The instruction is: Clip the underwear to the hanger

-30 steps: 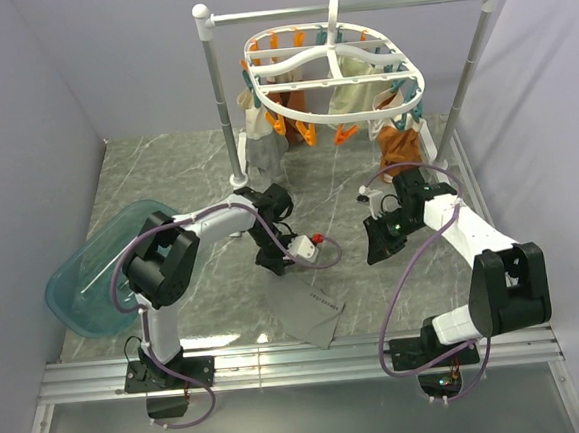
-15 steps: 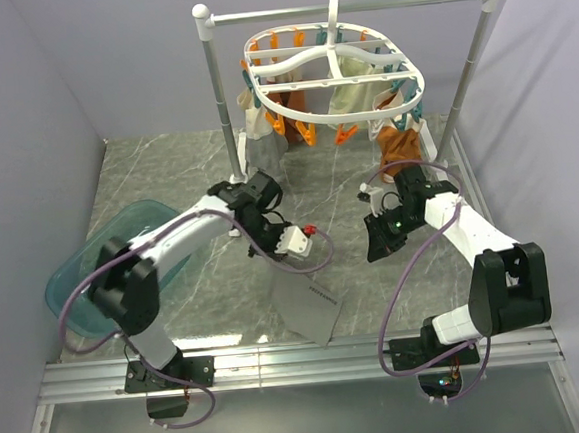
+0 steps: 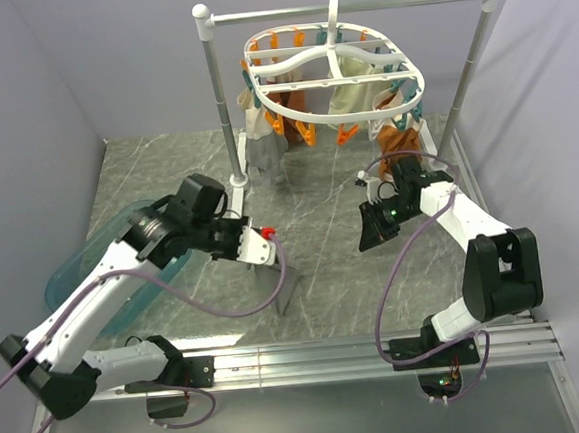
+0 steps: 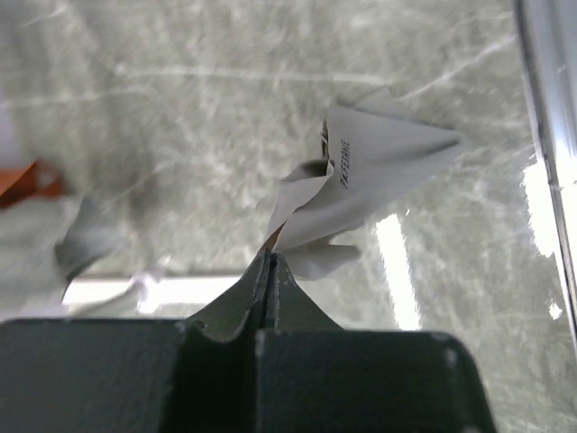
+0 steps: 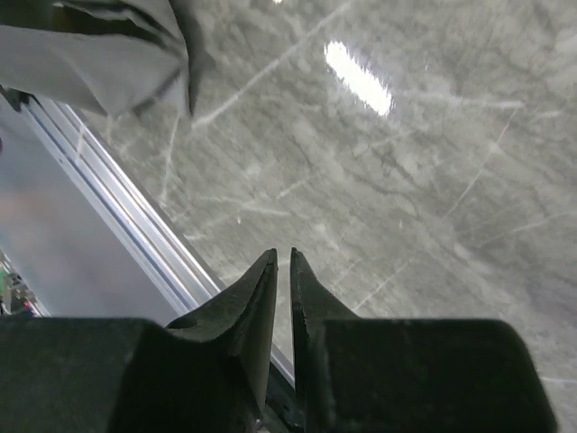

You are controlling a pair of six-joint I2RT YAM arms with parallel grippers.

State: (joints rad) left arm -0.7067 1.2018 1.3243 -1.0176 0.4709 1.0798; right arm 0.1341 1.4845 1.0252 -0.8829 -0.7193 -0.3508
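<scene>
Above the table (image 3: 166, 176), overhead view: left gripper (image 3: 276, 266) pinched the grey underwear (image 3: 287, 292), which hung beneath it, well apart from the hanger (image 3: 333, 61); right gripper (image 3: 368, 240) hovered to the right.
Left wrist view: jaws closed on a fold of the underwear.
Right wrist view: jaws narrowly parted, gripping nothing; underwear at upper left.

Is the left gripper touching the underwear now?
Touching. Left wrist view shows the left gripper shut on the underwear, fabric bunching out from its tips.
</scene>
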